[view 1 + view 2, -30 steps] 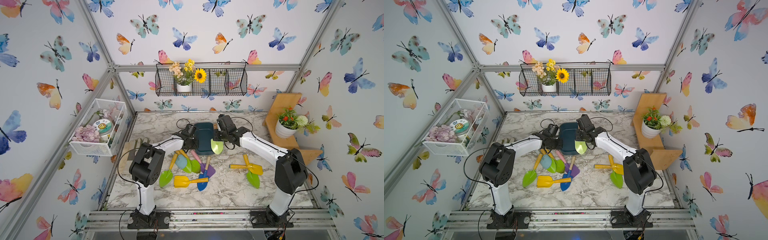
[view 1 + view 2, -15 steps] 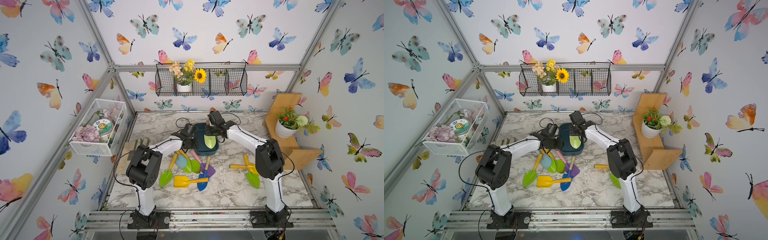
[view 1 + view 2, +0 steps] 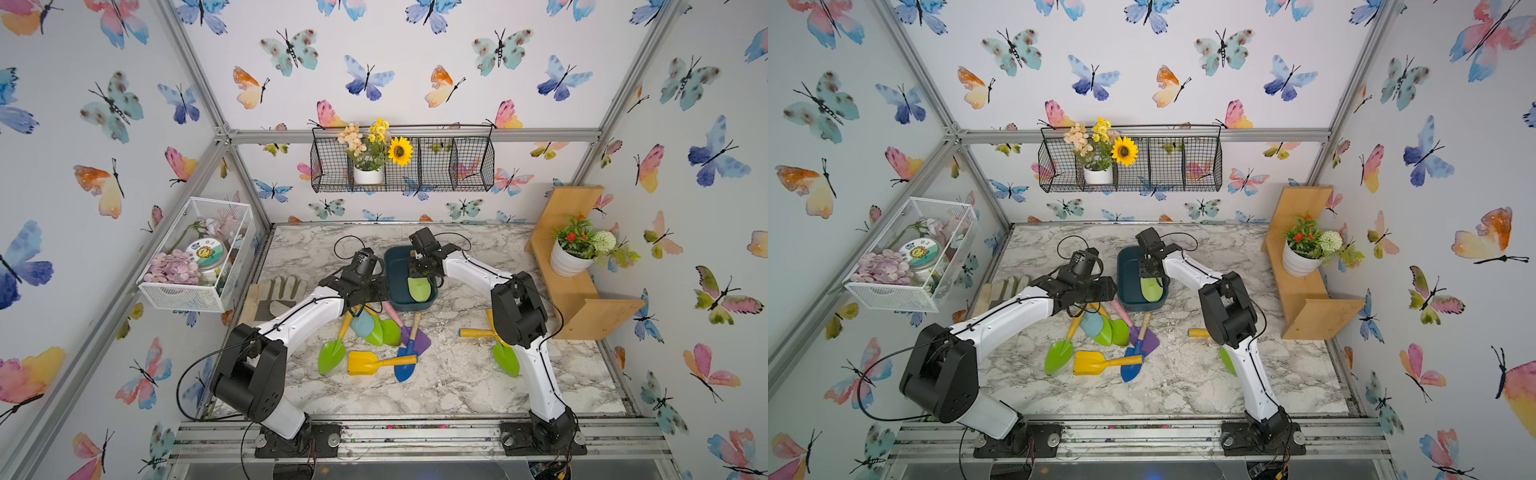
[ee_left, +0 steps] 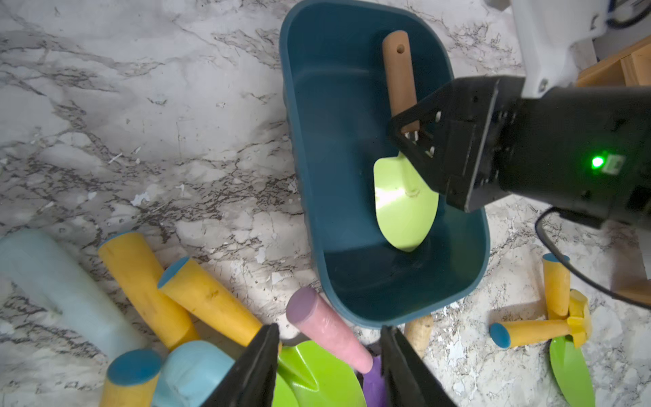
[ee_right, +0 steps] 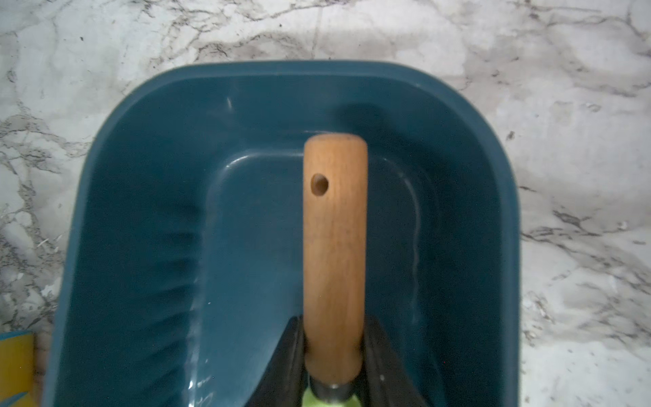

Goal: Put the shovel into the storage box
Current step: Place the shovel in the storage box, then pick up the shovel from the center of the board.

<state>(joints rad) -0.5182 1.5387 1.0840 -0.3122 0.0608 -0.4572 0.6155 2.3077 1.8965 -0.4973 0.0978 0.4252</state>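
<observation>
The marble tabletop (image 3: 457, 386) carries the teal storage box (image 4: 310, 158) near its back middle. The right gripper (image 5: 334, 352) is clamped on the wooden handle of the green-bladed shovel (image 4: 405, 201), which is held inside the box. The left gripper (image 4: 327, 366) hangs empty with its jaws parted over the loose shovels (image 3: 374, 332) just beside the box.

Both top views sit high above the robot-base side, tilted steeply down, facing the back wall w/ the black wire basket (image 3: 469, 166). They are far off, so the whole table (image 3: 457, 386) & both arms fit. The pair is near-identical, w/ a slight sideways offset. Left wrist cam is close over the table, looking past the left gripper (image 4: 329, 329) onto the storage box (image 4: 306, 141) & shovel (image 4: 405, 201). Right wrist cam is v. close, looking down into the storage box along the shovel's handle. All four views share these two.
</observation>
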